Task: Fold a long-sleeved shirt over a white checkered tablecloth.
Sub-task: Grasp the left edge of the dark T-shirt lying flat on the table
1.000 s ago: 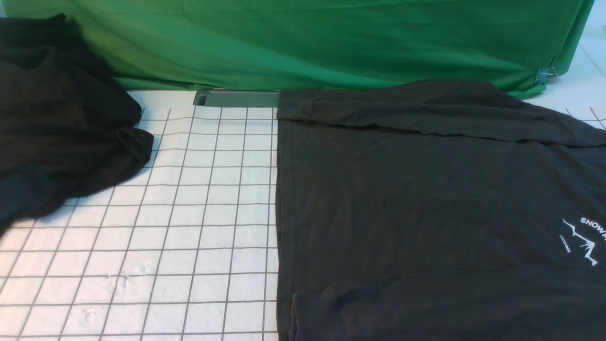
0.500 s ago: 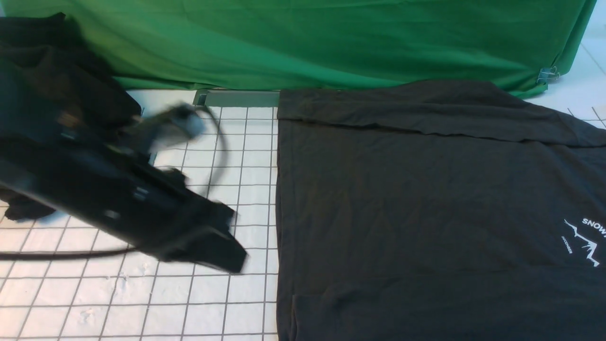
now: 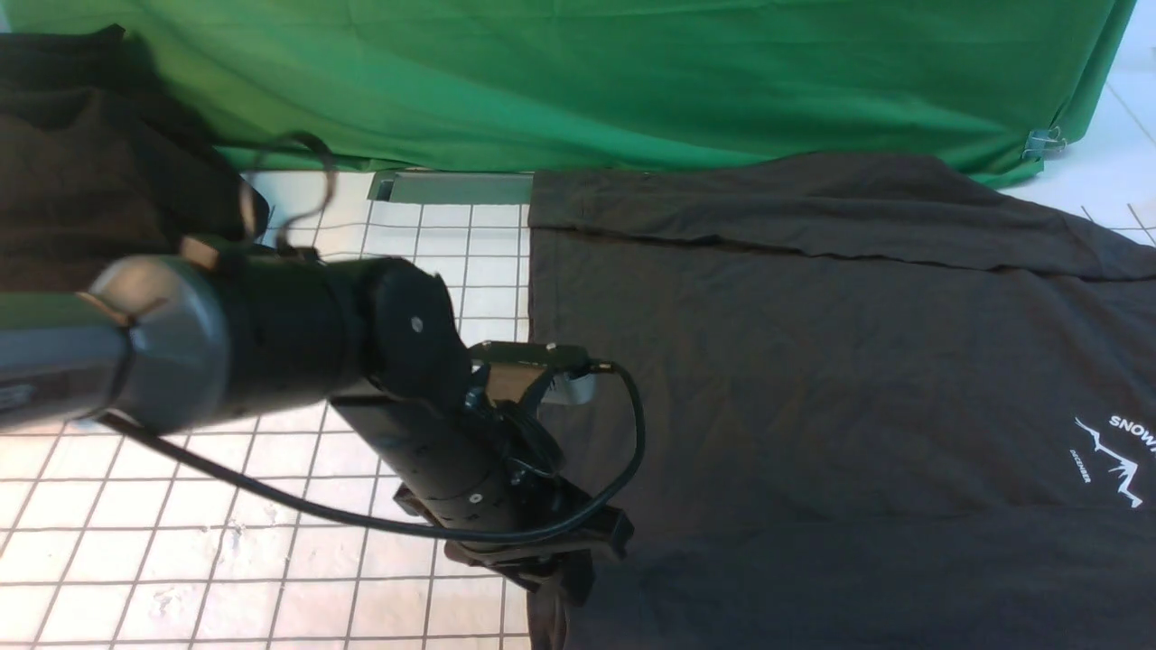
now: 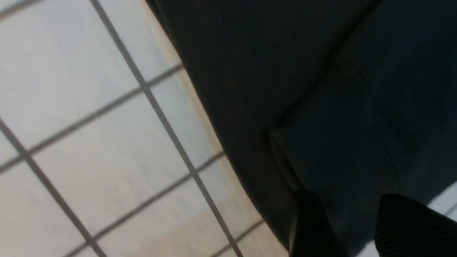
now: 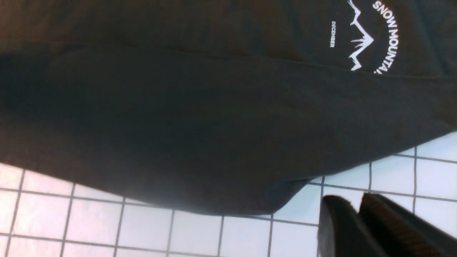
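long-sleeved shirt point(image 3: 813, 361): lying spread flat on the right half of the white checkered tablecloth point(image 3: 271, 542), charcoal, with a band of its own cloth lying folded along its far edge and its straight left edge running down the middle of the front view
print point(image 3: 1115, 451): showing white at the right border of the front view, "SNOW" lettering beside a jagged mountain line; the right wrist view is also showing the word "DECEMBER"
left arm point(image 3: 271, 334): reaching in from the left, low over the grid, its wrist pointing down at the shirt's near left corner, a black cable point(image 3: 632, 433) looping off it
left gripper point(image 3: 553, 567): standing parted, its fingers point(image 4: 310, 228) showing a clear gap in the left wrist view, hanging over the shirt's edge beside a folded flap and gripping nothing
right gripper point(image 5: 351, 210): sitting outside the front view; its jaws are lying almost together with nothing between them, hovering over bare tablecloth just beside the shirt's curved edge
dark garment heap point(image 3: 81, 181): lying bunched at the far left, well apart from the shirt
green cloth point(image 3: 587, 81): hanging across the back, behind the shirt's far edge
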`<state>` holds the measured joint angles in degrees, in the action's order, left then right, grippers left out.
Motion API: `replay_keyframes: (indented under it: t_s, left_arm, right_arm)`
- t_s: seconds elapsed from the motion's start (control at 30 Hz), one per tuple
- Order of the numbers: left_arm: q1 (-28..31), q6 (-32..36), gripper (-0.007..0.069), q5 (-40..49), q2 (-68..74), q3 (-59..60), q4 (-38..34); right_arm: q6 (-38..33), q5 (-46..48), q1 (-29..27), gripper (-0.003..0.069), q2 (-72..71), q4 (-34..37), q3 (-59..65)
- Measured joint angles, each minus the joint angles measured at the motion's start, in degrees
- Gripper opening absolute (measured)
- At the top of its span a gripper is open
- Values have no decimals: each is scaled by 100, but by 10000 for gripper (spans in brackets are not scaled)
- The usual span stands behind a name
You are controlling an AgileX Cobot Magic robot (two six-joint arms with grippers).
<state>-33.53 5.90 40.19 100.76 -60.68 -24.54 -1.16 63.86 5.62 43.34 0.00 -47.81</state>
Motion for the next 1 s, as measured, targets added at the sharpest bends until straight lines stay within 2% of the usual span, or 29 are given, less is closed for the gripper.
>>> replay_keyframes:
  t_s: [0.13, 0.37, 0.63, 1.0]
  left_arm:
    - [-5, 0, 354, -413, 243, 0, 13]
    - [-10, 0, 355, -553, 365, -2, 5]
    - [-10, 6, 246, -579, 410, -6, -100]
    - [-10, 6, 26, -451, 415, -6, -145]
  right_arm:
    - [0, 0, 0, 87, 0, 0, 0]
    - [0, -1, 0, 97, 0, 0, 0]
    - [0, -20, 0, 107, 0, 0, 0]
    - [6, -19, 0, 121, 0, 0, 0]
